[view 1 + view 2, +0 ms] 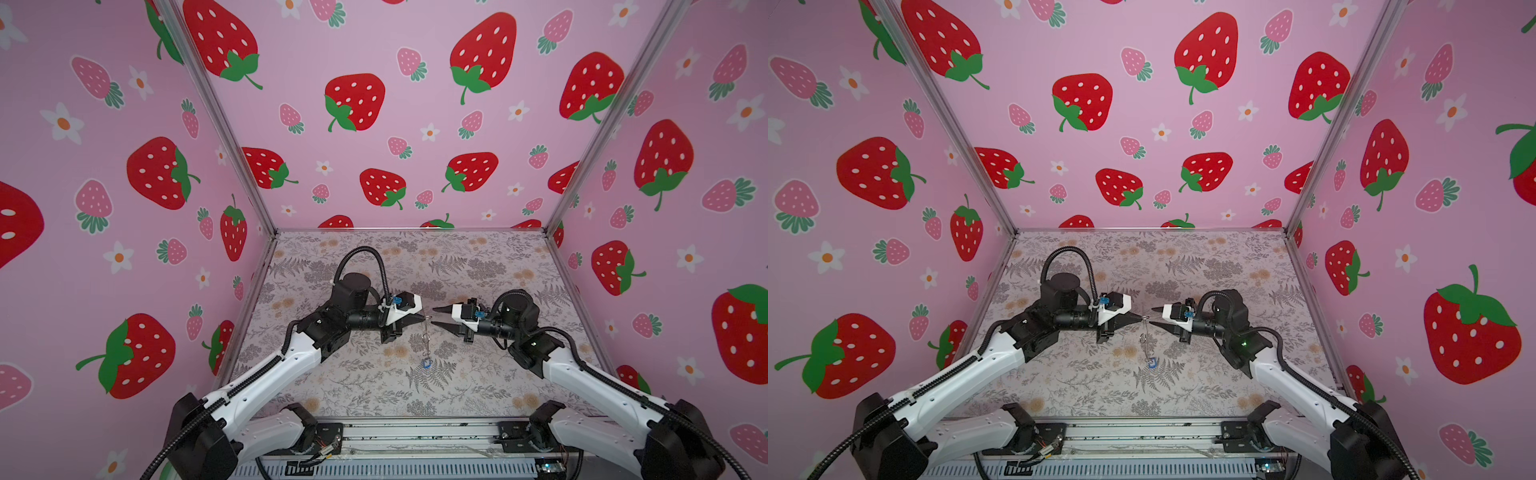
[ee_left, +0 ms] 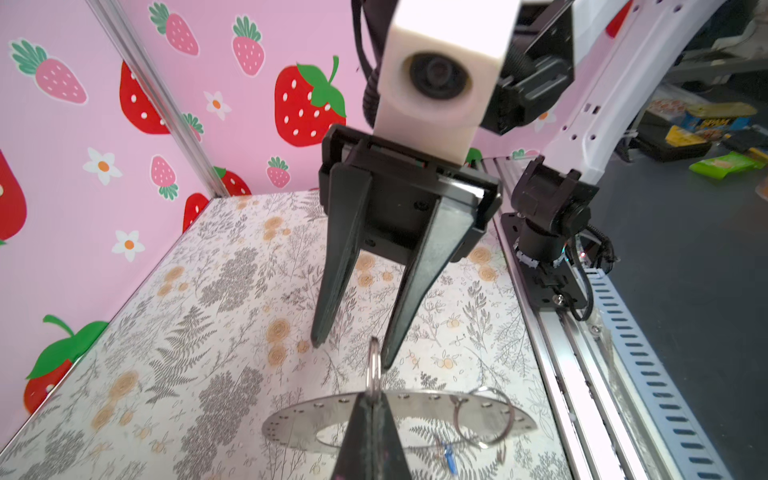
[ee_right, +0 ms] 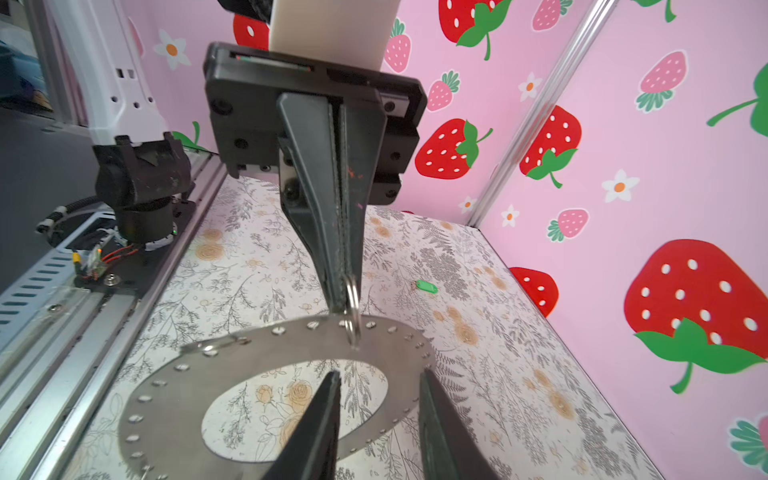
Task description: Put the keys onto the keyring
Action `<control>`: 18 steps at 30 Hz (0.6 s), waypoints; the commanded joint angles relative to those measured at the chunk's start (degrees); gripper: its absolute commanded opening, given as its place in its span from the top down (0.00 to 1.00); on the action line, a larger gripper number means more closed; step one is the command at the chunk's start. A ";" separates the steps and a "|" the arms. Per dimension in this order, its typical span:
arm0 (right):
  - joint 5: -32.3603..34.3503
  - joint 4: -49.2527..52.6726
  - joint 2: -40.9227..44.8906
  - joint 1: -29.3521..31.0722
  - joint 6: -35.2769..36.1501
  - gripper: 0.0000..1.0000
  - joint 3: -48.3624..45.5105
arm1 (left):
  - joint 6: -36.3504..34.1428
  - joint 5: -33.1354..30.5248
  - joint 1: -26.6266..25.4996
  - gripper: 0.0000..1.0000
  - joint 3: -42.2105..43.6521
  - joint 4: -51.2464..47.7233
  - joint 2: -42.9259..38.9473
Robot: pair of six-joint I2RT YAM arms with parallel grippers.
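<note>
The keyring [image 3: 174,399] is a wide flat grey metal ring with small holes round its rim. It hangs in the air from a small split ring [image 2: 374,365] threaded through one hole. My left gripper [image 2: 372,395] is shut on that split ring. In both top views the keyring [image 1: 426,336] shows edge-on below the left gripper [image 1: 424,319]. A blue key [image 2: 449,455] dangles from a second small ring [image 2: 484,415] on the keyring. A green key [image 3: 427,286] lies on the table beyond. My right gripper [image 3: 380,374] stands open facing the left one, holding nothing.
The floral table [image 1: 374,386] is walled by strawberry-print panels on three sides. A metal rail [image 1: 415,436] with both arm bases runs along the front edge. The blue key [image 1: 1152,363] hangs a little above the table's middle.
</note>
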State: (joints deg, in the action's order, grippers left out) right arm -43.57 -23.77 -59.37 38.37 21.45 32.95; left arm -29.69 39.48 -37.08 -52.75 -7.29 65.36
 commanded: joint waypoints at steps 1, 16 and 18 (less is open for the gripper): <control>3.46 5.34 1.47 0.10 4.33 0.66 2.58 | -5.37 -6.49 -1.00 1.00 -6.80 -12.75 1.13; -1.12 8.61 -0.74 0.65 5.79 0.72 6.15 | -7.27 -18.27 -5.75 1.00 -29.03 -39.13 11.53; -1.50 8.65 -1.29 0.84 5.64 0.73 6.17 | -7.69 -18.53 -6.21 1.00 -30.41 -41.11 12.40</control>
State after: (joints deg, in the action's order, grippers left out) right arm -42.72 -15.97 -60.10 38.72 26.06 37.67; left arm -35.48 21.61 -42.57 -79.66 -41.74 77.03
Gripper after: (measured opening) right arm 0.273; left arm 0.050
